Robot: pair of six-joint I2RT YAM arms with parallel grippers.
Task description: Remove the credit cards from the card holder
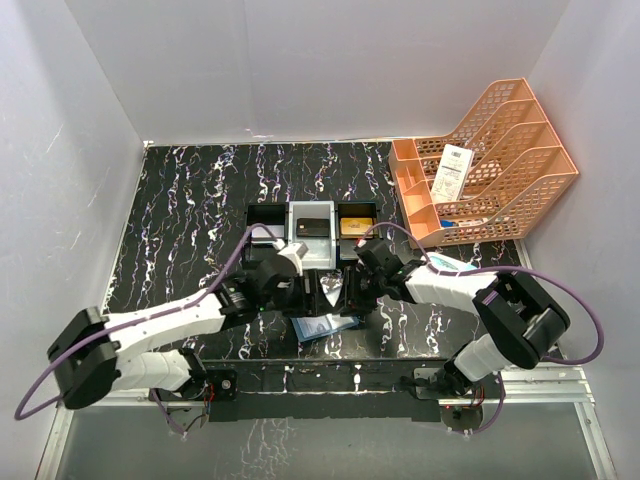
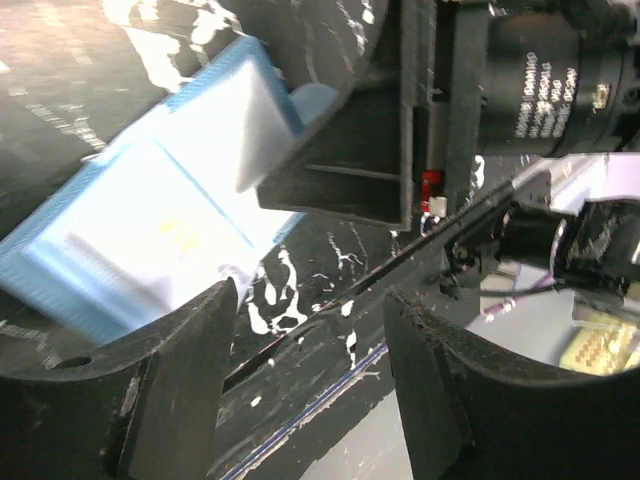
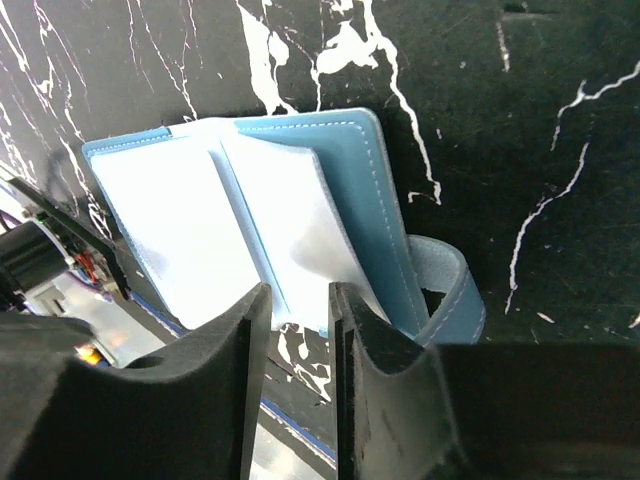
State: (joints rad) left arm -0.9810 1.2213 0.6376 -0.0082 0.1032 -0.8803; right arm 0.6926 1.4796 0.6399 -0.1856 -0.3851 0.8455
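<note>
The open card holder (image 3: 180, 220) lies just beyond the right jaws, narrowly parted and empty; the left jaws gape wide alongside.

I count one card holder (image 1: 325, 327), one black credit card (image 1: 313, 227), one gold credit card (image 1: 353, 226), one three-compartment tray (image 1: 312, 252), one orange file rack (image 1: 505, 130), one paper slip (image 1: 452, 172), one oval case (image 1: 447, 263).

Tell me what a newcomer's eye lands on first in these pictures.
First, the teal-blue folding card holder, lying open with its pale clear pockets up on the black white-veined marble table, near the middle of the front edge. Next, the peach plastic file rack at the back right, holding a white barcoded paper slip.
</note>
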